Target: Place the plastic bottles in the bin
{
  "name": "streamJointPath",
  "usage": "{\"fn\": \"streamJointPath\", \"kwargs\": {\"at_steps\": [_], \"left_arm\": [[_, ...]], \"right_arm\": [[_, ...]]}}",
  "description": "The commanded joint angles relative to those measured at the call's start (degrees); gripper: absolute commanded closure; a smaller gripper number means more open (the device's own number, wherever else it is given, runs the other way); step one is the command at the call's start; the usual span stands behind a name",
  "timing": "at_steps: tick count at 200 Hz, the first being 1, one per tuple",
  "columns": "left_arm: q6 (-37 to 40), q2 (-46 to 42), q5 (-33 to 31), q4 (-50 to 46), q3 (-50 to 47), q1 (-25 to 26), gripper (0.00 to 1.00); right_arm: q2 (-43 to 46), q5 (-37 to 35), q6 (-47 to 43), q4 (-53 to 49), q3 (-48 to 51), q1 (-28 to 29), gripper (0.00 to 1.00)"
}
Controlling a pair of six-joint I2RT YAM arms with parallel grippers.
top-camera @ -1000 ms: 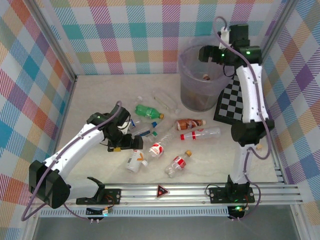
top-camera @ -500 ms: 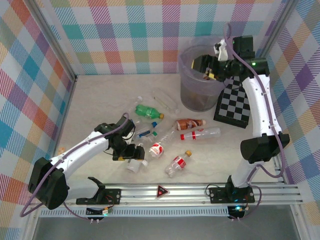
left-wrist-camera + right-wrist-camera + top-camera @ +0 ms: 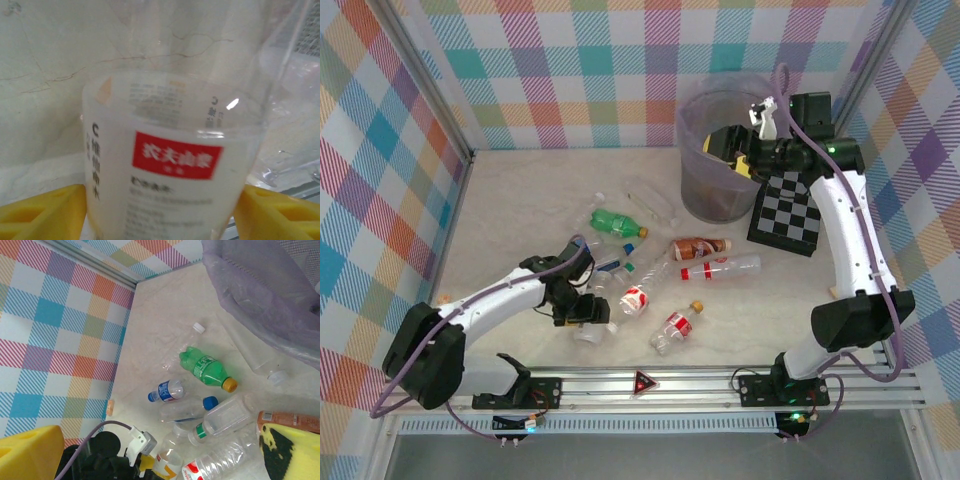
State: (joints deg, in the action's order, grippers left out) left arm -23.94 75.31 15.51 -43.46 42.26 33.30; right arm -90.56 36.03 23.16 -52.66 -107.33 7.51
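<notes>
Bottles on the table, one between the left fingers

Top view: one bin [image 3: 705, 195] stands at the back of the table [image 3: 510, 200], just right of centre, touching a chequered board [image 3: 788, 208]. What lies in the bin is too dim to tell. About eleven plastic bottles [image 3: 720, 268] lie loose on the table, all outside the bin. One is a green bottle [image 3: 615, 222] and the rest are mostly clear. The left gripper [image 3: 588, 320] is down over the nearest one, a white-label bottle [image 3: 588, 334]. The right gripper [image 3: 740, 152] hangs over the bin's mouth.

Left wrist view: the white-label bottle [image 3: 170, 165], with a red patch on its label, lies between two yellow fingers [image 3: 45, 212], one on each side. The fingers sit close against it, but I cannot tell whether they clamp it.

Right wrist view: two yellow fingers [image 3: 30, 452] stand wide apart with nothing between them. The bin's liner [image 3: 270, 290] is at upper right. Below, the green bottle [image 3: 205, 367] and a blue-label bottle [image 3: 167, 390] lie on the table among clear ones, well apart from this gripper.
</notes>
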Motion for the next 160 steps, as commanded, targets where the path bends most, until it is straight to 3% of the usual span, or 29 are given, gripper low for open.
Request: {"fn": "streamJointPath", "kwargs": {"at_steps": [1,19,41,89,160], "left_arm": [[-0.84,1.61,-0.52,1.85,-0.97,0.52,0.23],[-0.84,2.85,-1.06,2.22,-0.88,0.82,0.23],[-0.71,2.47,-1.93,1.98,-0.34,1.63,0.34],[0.14,-0.85,-3.48,-3.91,3.92,1.77,0.39],[4.84,-3.6,-10.71,-17.98,22.36,1.53,0.46]], "right_arm": [[0.93,-0.02,0.04,0.44,0.85,-0.12,0.0],[0.82,-0.02,0.05,0.41,1.12,-0.13,0.0],[0.92,-0.22,-0.04,0.41,1.37,-0.13,0.0],[2.3,0.26,-0.94,0.49,2.29,-0.12,0.0],[8.58,5.85,-0.9,5.86,9.01,-0.08,0.01]]}}
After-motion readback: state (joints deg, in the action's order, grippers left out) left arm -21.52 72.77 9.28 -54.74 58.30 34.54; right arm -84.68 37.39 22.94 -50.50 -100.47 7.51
